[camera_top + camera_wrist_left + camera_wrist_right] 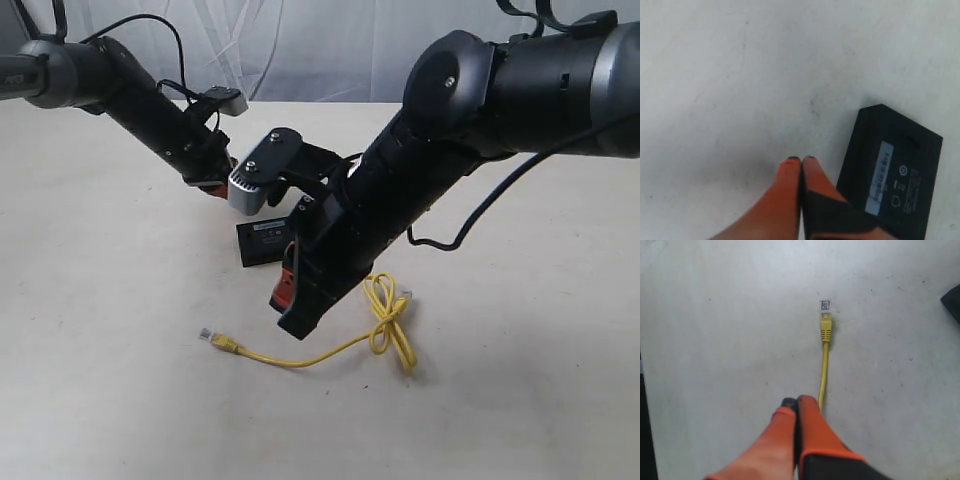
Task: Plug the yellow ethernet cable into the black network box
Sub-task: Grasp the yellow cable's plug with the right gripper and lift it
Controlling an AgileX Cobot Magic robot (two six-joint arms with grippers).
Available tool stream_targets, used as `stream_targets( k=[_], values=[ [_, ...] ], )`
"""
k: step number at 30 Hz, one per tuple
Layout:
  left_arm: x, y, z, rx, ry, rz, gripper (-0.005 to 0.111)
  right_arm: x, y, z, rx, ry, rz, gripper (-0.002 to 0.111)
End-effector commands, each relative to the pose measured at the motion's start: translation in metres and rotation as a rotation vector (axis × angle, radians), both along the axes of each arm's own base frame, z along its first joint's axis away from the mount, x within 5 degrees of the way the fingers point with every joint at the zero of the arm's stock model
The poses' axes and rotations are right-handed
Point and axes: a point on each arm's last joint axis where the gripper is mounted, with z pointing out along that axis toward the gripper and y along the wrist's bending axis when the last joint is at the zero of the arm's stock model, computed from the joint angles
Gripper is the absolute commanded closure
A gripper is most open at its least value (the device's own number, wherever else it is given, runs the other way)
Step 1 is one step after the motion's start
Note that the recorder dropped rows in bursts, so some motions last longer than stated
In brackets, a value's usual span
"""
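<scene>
The yellow ethernet cable [330, 350] lies on the pale table with a knotted loop [385, 315] and a clear plug [207, 333] at its near-left end. In the right wrist view that plug [825, 305] points away from my right gripper [797, 401], which is shut and empty, its tips just beside the cord [824, 370]. The black network box [262, 240] lies flat mid-table, partly hidden by the right arm. My left gripper [800, 159] is shut and empty, right beside the box [890, 165] with its pale label strip [880, 170].
The right arm [400, 180] and its grey wrist camera [255, 175] hang over the middle of the table [100, 380], hiding part of the box. A white curtain [300, 50] hangs behind the table. A black edge [646, 430] runs along one side of the right wrist view.
</scene>
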Motion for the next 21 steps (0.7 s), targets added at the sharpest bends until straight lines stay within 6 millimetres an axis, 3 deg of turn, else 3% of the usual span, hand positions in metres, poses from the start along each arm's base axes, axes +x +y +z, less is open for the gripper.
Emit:
stream_targets(
  k=[1, 4, 11, 14, 21],
  values=[
    [0.003, -0.002, -0.008, -0.019, 0.003, 0.017, 0.107, 0.000, 0.002, 0.003, 0.017, -0.014, 0.018, 0.109],
    [0.002, -0.001, -0.012, -0.016, 0.019, 0.009, 0.107, 0.001, 0.003, 0.001, 0.018, -0.006, 0.015, 0.109],
    [-0.002, -0.002, -0.012, -0.020, 0.022, -0.055, 0.107, 0.008, 0.009, -0.026, -0.010, 0.052, -0.013, 0.109],
    [-0.004, -0.002, -0.012, -0.027, 0.029, -0.087, 0.107, 0.010, 0.010, -0.027, 0.003, 0.031, -0.029, 0.107],
    [-0.007, -0.002, -0.011, -0.033, 0.031, -0.136, 0.107, 0.009, 0.015, -0.027, 0.059, 0.074, -0.046, 0.060]
  ],
)
